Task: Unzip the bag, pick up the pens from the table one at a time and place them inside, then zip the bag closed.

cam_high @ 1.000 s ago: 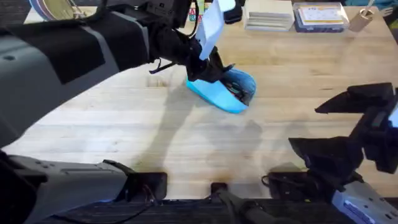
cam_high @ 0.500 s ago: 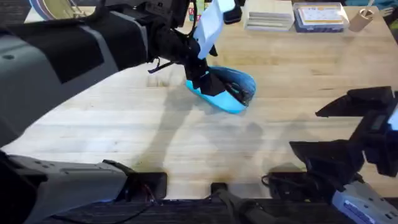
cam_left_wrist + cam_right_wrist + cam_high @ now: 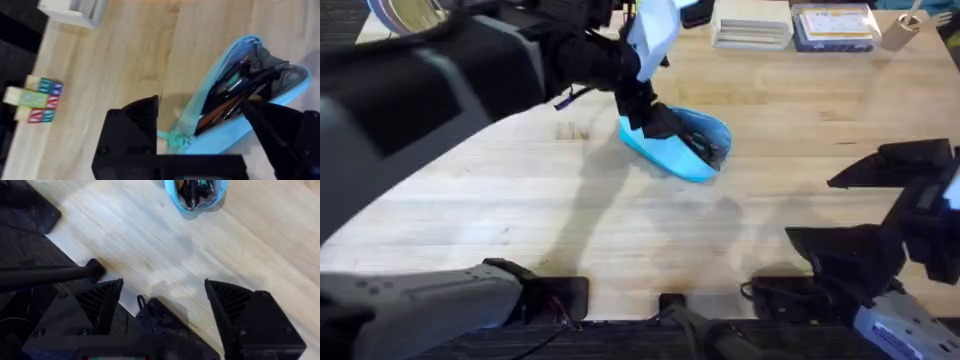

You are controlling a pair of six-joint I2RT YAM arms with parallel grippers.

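The light-blue bag (image 3: 682, 145) lies on the table (image 3: 620, 220), a little beyond its middle. Its zipper gapes open, and several dark pens (image 3: 235, 95) lie inside. My left gripper (image 3: 653, 118) hangs over the bag's left end, open. In the left wrist view its fingers (image 3: 131, 131) straddle that end of the bag (image 3: 235, 135), and the teal zipper pull (image 3: 172, 137) lies between them, untouched. My right gripper (image 3: 165, 305) hovers open and holds nothing, over the table's near right part, with the bag (image 3: 195, 192) far ahead of it.
At the table's far edge stand a clear plastic box with blue contents (image 3: 833, 27), a white stack (image 3: 752, 25) and a small pale cup (image 3: 902, 30). Coloured blocks (image 3: 35, 95) sit near the middle of that edge. Bare wood stretches in front of the bag.
My left gripper opened at the bag's left end and rose slightly. The bag and the right arm have stayed put.
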